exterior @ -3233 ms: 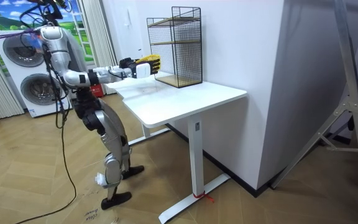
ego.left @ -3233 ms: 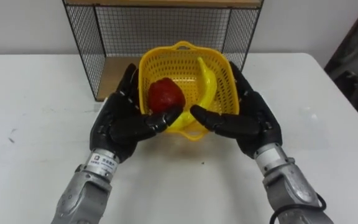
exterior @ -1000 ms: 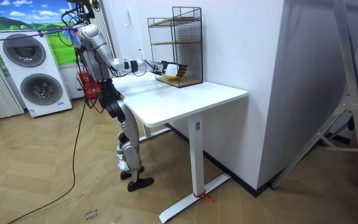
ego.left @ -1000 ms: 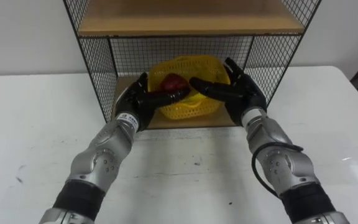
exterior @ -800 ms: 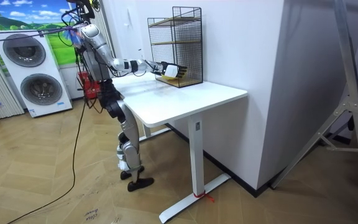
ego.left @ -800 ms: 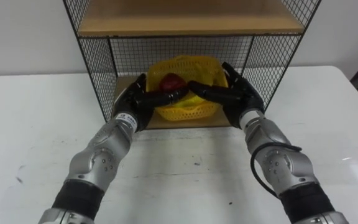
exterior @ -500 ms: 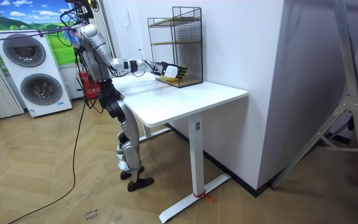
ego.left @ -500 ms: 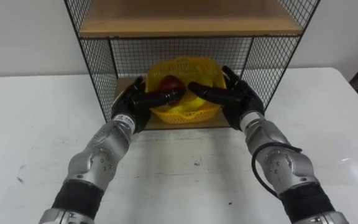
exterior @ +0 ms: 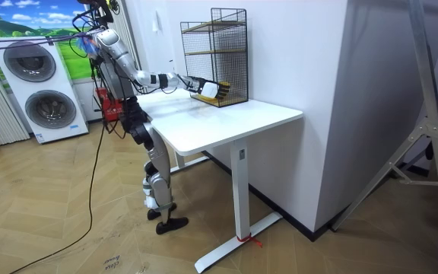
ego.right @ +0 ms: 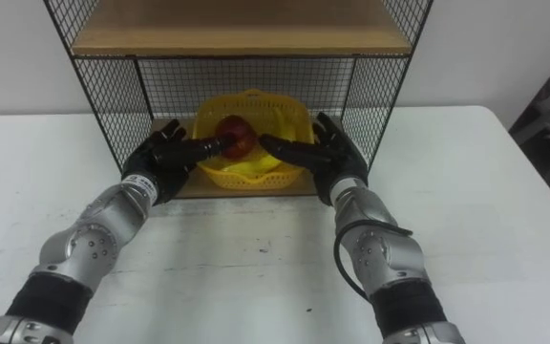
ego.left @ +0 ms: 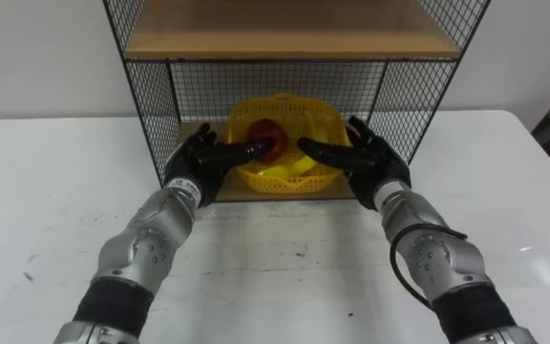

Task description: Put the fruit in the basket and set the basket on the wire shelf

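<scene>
Fingers (ego.left: 359,132): straight, spread wide, both hands.
Left hand (ego.left: 199,164): just off basket's left side, arm extended.
Right hand (ego.left: 370,162): against its right side.
Basket (ego.left: 280,178): on shelf's (ego.left: 151,105) lower board, apple (ego.left: 267,134) inside.

Both arms reach forward from the lower corners of the eye views, elbows slightly bent and forearms angling inward, so that the two wrists sit level with each other. The left robot hand (ego.left: 201,162) is turned palm inward, its fingers spread and fairly straight and its thumb stretched toward the right. The right robot hand (ego.left: 369,161) mirrors it, palm inward, fingers splayed, thumb pointing toward the left, with the two thumb tips apart. In the room view the robot stands on both feet, trunk leaning forward, both arms held out at about chest height.
</scene>
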Tool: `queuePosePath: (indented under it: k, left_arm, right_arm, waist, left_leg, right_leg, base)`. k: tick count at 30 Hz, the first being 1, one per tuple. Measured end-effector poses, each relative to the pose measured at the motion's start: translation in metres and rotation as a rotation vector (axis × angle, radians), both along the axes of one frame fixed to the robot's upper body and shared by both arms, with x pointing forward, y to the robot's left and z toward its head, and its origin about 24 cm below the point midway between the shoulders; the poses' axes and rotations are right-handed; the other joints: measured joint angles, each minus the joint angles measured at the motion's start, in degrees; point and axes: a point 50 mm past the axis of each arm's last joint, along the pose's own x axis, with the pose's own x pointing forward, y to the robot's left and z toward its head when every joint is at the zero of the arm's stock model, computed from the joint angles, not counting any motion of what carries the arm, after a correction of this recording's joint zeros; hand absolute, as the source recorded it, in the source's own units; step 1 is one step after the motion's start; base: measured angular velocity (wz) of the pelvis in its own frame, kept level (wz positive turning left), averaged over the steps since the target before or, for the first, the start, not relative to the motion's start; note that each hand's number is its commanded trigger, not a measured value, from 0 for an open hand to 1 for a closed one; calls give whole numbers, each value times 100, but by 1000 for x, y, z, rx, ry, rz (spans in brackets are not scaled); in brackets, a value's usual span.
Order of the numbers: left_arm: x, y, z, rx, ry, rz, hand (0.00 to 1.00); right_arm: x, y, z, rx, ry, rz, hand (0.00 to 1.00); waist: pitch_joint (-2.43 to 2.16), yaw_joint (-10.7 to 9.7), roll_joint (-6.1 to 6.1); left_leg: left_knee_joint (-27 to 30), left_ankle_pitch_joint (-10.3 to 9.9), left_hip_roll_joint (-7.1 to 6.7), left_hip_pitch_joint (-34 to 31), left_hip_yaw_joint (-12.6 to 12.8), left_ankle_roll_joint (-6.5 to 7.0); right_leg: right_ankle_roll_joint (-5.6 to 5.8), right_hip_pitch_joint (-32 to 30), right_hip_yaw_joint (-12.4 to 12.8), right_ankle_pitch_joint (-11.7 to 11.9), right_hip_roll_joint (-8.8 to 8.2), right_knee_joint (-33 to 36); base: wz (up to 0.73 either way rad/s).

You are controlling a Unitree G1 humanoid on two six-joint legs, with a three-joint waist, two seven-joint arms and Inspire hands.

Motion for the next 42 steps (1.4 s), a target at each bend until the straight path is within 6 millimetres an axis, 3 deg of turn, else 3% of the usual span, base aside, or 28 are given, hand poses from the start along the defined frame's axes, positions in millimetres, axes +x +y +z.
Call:
queuePosePath:
  k: [19, 26, 32, 36, 42]
  left_arm:
    - [4, 5, 16, 2, -52, 46, 0]
    - [7, 7, 32, -8, -122, 49, 0]
    - [8, 9, 50, 56, -224, 26, 0]
    - [5, 12, 50, 144, -249, 10, 0]
    - [-4, 20, 49, 220, -280, -1, 0]
  right_arm:
    - [3, -5, 10, -15, -35, -31, 0]
    - [5, -4, 19, -10, -80, -30, 0]
    - [6, -5, 27, -69, -136, -2, 0]
    - [6, -8, 36, -103, -191, 1, 0]
    - [-2, -10, 32, -155, -224, 46, 0]
  waist:
    - [-35, 1, 12]
    - [-43, -8, 23]
    - [-43, -3, 21]
    - [-42, -11, 19]
    - [-42, -65, 18]
  left_leg:
    - [5, 7, 1, 32, 1, -1]
    - [4, 11, 2, 92, -27, -5]
    - [-24, 14, 1, 136, -44, -17]
    - [-77, 35, 1, 160, -41, -31]
    - [-102, 38, 2, 236, -36, -38]
  right_leg:
    - [-1, 30, 4, 1, 0, 2]
    - [-1, 99, -44, 0, -5, -13]
    - [-12, 136, -82, -7, -9, -8]
    - [-19, 135, -80, -9, -4, -20]
    - [-36, 202, -83, -20, -5, -28]
  base:
    - [0]
    - [2]
    - [0]
    - [0]
    - [0]
